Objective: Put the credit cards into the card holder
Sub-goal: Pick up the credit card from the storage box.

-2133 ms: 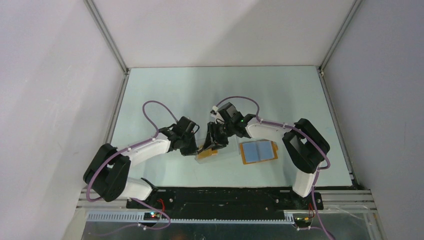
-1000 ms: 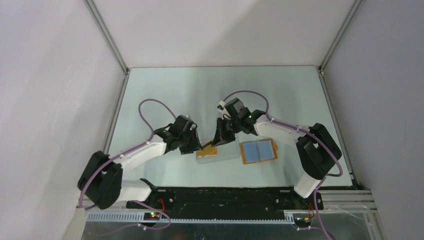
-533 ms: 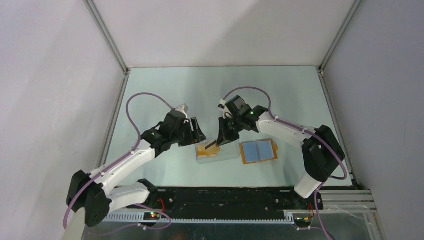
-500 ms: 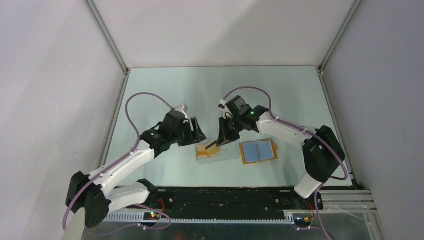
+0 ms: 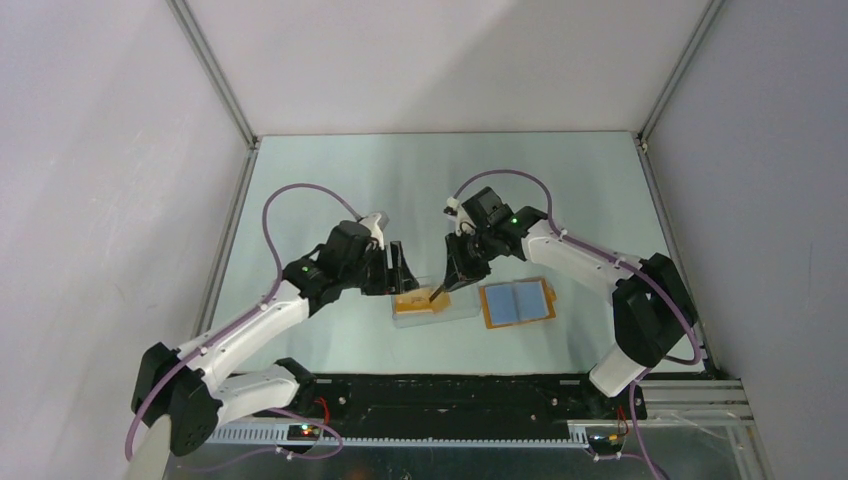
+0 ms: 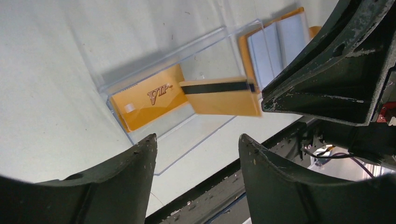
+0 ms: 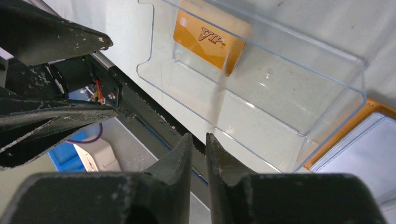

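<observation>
the right gripper [image 7: 199, 136] has its jaws a thin slit apart, and the striped card [image 6: 219, 97] runs edge-on into that slit. i cannot tell whether they bite it or only flank it. the card hangs by one short end above the box [image 6: 163, 49], its free end reaching toward the vip card [image 6: 152, 97], which lies flat on the box floor. the left gripper [image 6: 197, 140] is spread wide with nothing between its fingers, close over the box. the holder [image 5: 516, 303] lies open on the table [image 5: 330, 170], pockets up, just right of the box, and neither gripper is on it.

the likeliest failure, as i judge it, is the card slipping. with so little of it caught, a loose or widening slit would drop it back into the box, perhaps askew on the vip card. a weak pinch may also let it pivot, so it reaches the holder at the wrong angle. carried low, its free end could catch the box wall. the unheld holder may slide when the card pushes at a pocket.
</observation>
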`<action>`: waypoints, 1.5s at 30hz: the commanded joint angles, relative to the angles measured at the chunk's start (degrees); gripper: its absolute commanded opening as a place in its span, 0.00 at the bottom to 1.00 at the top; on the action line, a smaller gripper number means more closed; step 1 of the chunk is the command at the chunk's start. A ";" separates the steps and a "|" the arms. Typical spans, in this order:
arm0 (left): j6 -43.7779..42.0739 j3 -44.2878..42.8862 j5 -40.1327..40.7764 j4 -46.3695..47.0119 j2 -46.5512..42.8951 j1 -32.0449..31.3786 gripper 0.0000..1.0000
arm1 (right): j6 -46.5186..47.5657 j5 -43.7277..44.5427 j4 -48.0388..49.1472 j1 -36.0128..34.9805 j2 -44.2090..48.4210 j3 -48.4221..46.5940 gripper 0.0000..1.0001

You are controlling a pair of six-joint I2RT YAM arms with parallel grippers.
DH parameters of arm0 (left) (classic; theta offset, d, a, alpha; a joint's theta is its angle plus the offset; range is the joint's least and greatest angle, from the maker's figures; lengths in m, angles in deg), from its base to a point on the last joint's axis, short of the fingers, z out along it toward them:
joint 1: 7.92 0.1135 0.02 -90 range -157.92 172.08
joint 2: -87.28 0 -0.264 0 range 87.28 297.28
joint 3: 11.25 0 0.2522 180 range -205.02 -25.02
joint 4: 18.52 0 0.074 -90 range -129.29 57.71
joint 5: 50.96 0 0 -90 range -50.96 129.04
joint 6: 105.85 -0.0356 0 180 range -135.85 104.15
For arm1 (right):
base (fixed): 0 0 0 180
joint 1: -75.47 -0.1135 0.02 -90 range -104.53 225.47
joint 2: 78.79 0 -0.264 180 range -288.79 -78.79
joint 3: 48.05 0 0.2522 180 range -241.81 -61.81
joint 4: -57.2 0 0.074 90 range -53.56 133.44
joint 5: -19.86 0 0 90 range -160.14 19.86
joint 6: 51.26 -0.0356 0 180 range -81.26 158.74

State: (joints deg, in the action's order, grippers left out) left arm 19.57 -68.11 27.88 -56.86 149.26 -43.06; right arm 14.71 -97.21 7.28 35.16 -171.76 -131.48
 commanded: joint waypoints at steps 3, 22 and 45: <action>-1.76 -0.51 -2.22 1.78 0.90 -0.10 0.68 | 0.00 -5.04 4.04 0.46 -0.04 1.45 0.27; 2.89 -1.80 -6.06 4.59 10.89 -3.72 0.54 | -2.60 5.42 1.19 0.52 -6.43 2.44 0.43; 15.87 -1.32 -2.68 17.28 27.57 -6.20 0.43 | -7.84 6.27 -2.53 0.23 -16.74 0.76 0.51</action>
State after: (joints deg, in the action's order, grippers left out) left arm 33.34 -69.61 26.54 -46.26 175.42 -49.03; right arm 8.08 -90.09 6.08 35.09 -184.87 -131.02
